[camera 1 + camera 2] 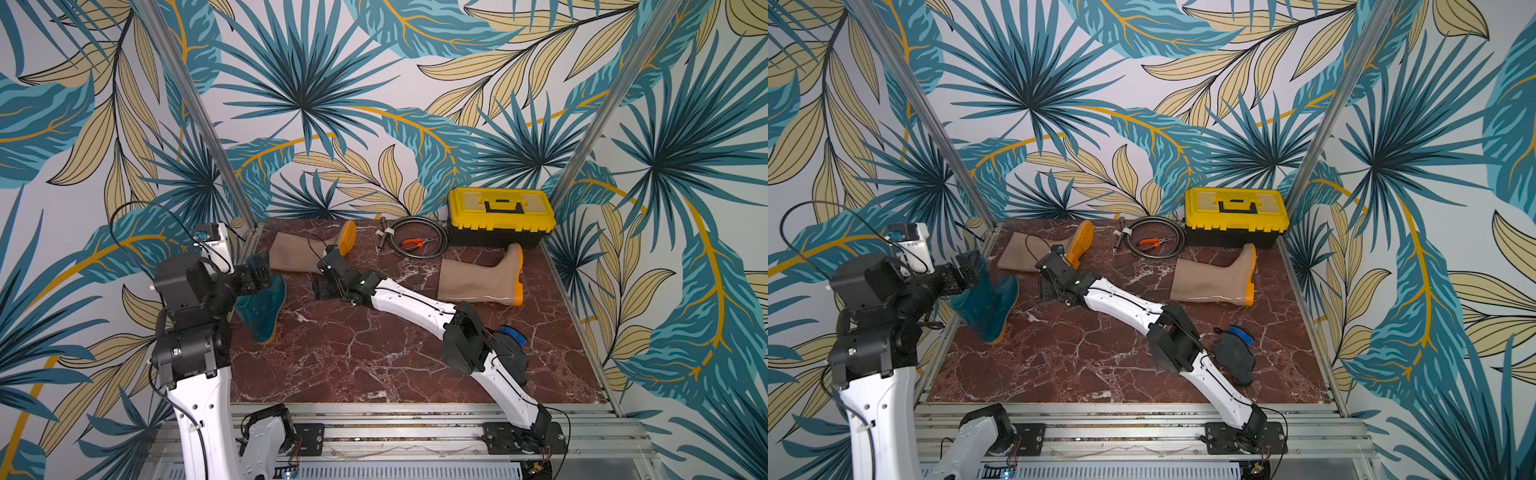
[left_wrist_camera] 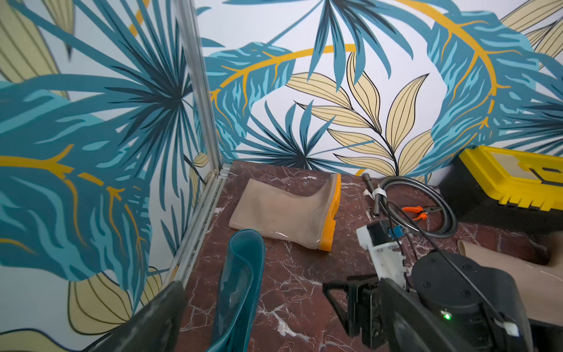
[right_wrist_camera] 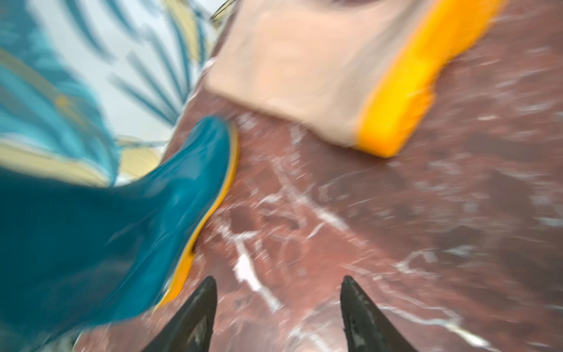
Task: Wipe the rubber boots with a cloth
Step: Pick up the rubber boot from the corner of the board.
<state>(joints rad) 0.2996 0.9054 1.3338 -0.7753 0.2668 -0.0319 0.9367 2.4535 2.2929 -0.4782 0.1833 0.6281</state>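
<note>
A glossy dark teal rubber boot (image 1: 261, 313) with an orange sole stood at 9 o'clock on the red-brown marble tabletop (image 1: 353, 365). The top of its shaft was hidden in both top views behind the left end effector (image 1: 257, 275). That end effector's fingers stood wide apart on either side of the shaft's rim; whether either touched the rubber could not be made out.

The right end effector (image 3: 277, 279) had its fingers apart over bare marble, nothing between them, near the teal boot's sole. Its wrist view was smeared by blur.

A beige-tan rubber boot (image 1: 297, 253) with an orange sole lay on its side at 11 o'clock, partly covered by the right arm's wrist. A second beige-tan boot (image 1: 478, 280) lay on its side at 2 o'clock.

The small charcoal-black cloth (image 1: 1235, 357) lay on the tabletop at 4 o'clock, held by neither arm. A blue object (image 1: 1242, 334) at its far edge was too small to identify.

A yellow-and-black plastic toolbox (image 1: 500, 216) sat at 1 o'clock beside a coiled grey cable (image 2: 453, 220) and orange-handled pliers (image 1: 409, 243).
</note>
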